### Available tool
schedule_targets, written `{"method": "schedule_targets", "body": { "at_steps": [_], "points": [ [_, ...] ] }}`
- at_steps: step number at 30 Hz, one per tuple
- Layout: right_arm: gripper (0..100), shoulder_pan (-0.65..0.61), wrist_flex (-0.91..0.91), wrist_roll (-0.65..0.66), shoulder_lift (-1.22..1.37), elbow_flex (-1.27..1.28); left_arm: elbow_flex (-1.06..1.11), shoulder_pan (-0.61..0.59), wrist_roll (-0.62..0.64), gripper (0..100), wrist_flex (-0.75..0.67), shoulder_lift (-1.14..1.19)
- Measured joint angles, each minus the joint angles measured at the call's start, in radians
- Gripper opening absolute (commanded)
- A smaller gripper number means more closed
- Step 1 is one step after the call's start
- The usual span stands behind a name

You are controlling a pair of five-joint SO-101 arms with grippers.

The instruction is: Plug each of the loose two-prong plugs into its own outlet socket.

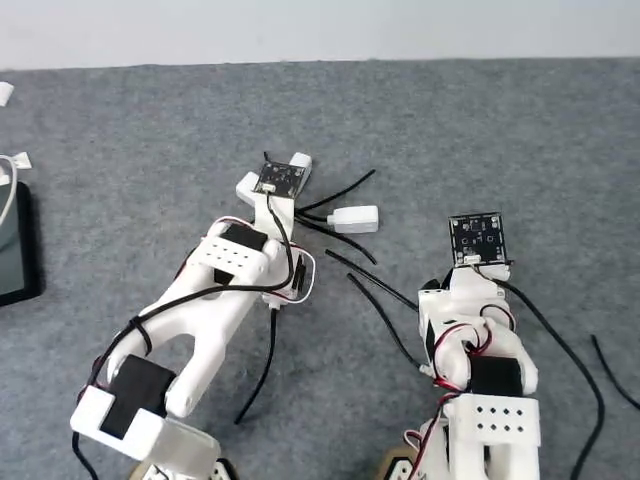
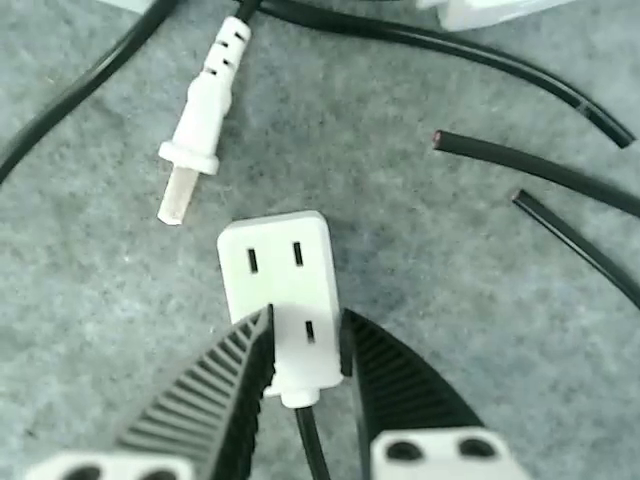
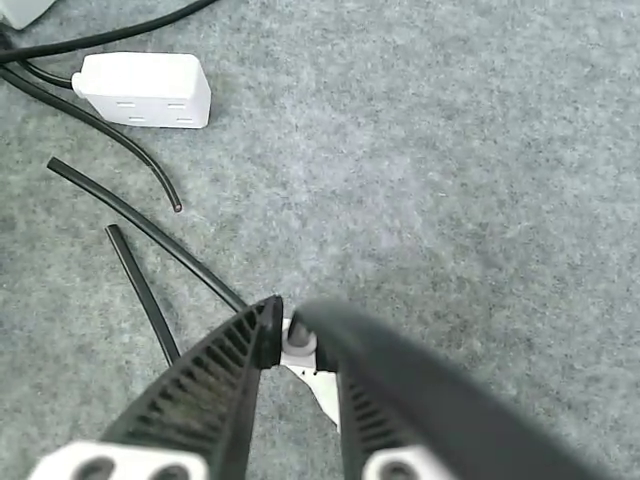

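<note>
Clamped in left gripper [image 2: 305, 325]: outlet socket [image 2: 275, 265]. Just beside socket's slotted face: loose plug [image 2: 198, 125]. Pinched in right gripper [image 3: 290, 330]: second plug [image 3: 318, 392].

**Two arms side by side, sockets and cords ahead of and between them**

From above, the left arm [image 1: 200, 310] points toward 1 o'clock across the table [image 1: 450, 120] and the right arm [image 1: 480, 340] toward 12. The left gripper [image 2: 305, 325] is closed around the cord end of one outlet socket [image 2: 278, 285] lying on the table. A loose plug [image 2: 198, 125] lies just beside that socket's slotted end, not touching it. A second outlet socket [image 1: 355, 218] sits between the arm tips — at 2 o'clock from the left one, 10 o'clock from the right. Cut cable ends [image 1: 375, 285] lie at 6 o'clock from it. The right gripper [image 3: 300, 340] is closed on a second plug [image 3: 298, 348] above the table. A flat slab [image 1: 15, 245] lies at the 9 o'clock edge.
</note>
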Motion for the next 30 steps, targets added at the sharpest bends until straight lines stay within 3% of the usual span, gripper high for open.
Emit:
{"method": "schedule_targets", "body": {
  "at_steps": [16,24,30],
  "points": [
    [0.8,-0.086,0.046,0.048,0.0,0.023,0.11,-0.029,-0.002,4,-0.057,-0.074],
    [0.8,0.117,0.072,0.104,0.003,0.023,0.114,-0.031,-0.002,4,-0.057,-0.075],
    [0.8,0.144,0.072,0.112,0.005,0.023,0.114,-0.031,-0.002,4,-0.057,-0.075]
  ]
}}
